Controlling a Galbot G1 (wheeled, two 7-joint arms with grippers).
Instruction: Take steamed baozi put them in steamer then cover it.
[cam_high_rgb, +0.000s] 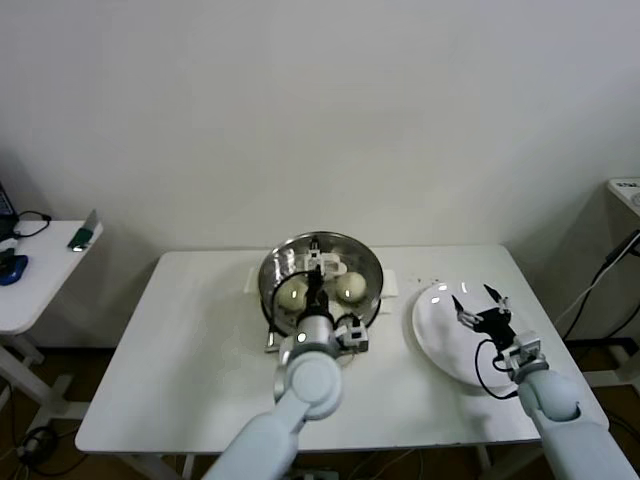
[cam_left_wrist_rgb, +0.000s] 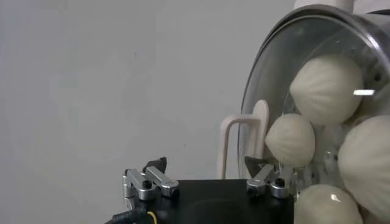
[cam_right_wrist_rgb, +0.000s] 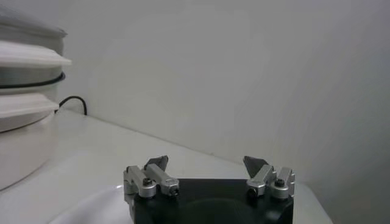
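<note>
**Lid on, buns inside: steamer job looks close to finished**

Buns, small cream-white dough domes (cam_left_wrist_rgb: 328, 87), sit inside the round shiny stainless-steel steamer pot (cam_high_rgb: 371, 262) at the centre of the head view, and the round clear glass lid with its cream-white bar handle (cam_left_wrist_rgb: 239, 143) lies over them. The left wrist view shows the baozi through the glass, so the cover appears already seated on the pot's rim.

The left gripper (cam_high_rgb: 316, 268) hangs over the lid at the pot's middle, its jaws spread wide and holding nothing. The handle stands between the fingers without being pinched, which reads as a release after placing the lid.

The right gripper (cam_high_rgb: 481, 306) hovers over the flat white plate (cam_high_rgb: 432, 340) at the right of the white table (cam_high_rgb: 190, 350), jaws likewise spread and empty. The plate is bare, which fits all the buns having gone into the pot. Little seems left beyond drawing both arms clear.
</note>
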